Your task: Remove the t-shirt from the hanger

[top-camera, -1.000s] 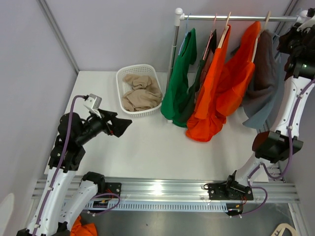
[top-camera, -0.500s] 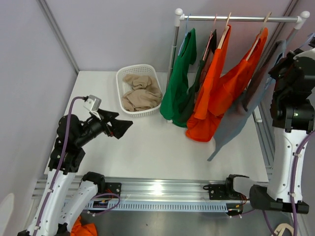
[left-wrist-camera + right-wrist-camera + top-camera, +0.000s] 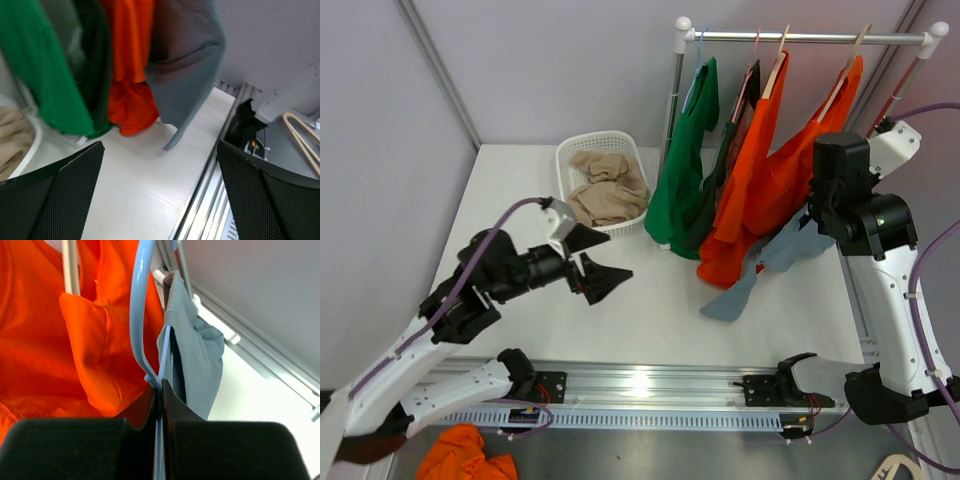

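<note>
Beside the orange shirts, my right gripper was clamped on the blue hanger, and the grey t-shirt drooped from it low over the table. My left gripper stood wide open and empty. The cloth looked light and limp, so I judged its loose hem the place to pinch.

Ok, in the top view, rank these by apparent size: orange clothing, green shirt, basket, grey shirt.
1. orange clothing
2. green shirt and basket: too alike to rank
3. grey shirt, partly hidden
</note>
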`<state>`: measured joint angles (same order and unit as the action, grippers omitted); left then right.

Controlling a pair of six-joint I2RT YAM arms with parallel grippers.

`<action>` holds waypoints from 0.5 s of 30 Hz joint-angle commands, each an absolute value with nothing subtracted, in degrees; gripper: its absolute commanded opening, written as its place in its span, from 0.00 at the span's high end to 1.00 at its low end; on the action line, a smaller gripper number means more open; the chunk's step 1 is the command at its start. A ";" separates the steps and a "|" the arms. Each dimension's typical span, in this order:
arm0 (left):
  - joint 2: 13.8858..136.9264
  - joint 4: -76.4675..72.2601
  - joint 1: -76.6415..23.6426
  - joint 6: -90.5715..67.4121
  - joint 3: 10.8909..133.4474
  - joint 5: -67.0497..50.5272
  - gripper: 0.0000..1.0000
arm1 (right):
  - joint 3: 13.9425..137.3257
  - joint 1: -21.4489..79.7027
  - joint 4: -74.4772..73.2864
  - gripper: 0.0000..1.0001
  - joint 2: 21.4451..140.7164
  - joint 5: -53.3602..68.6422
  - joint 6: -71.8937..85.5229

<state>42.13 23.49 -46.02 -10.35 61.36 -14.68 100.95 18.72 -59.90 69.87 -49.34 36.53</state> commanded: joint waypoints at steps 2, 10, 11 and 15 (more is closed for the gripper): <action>51.40 19.87 -58.69 -2.30 65.55 3.03 0.00 | 102.56 20.04 -65.91 1.00 69.52 -53.09 47.81; 64.15 7.30 -70.75 3.34 66.53 11.08 0.01 | 106.43 22.06 -64.34 1.00 70.49 -52.12 46.67; 66.34 6.60 -70.75 3.17 66.97 11.07 0.00 | 106.87 22.15 -64.25 1.00 70.66 -52.03 46.41; 70.74 3.43 -71.54 4.22 67.67 11.77 0.00 | 109.15 22.24 -63.90 1.00 71.37 -50.54 45.00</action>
<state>69.04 10.22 -70.98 1.67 65.39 8.78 105.32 21.69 -66.17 71.13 -50.09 43.90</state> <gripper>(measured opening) 0.994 0.030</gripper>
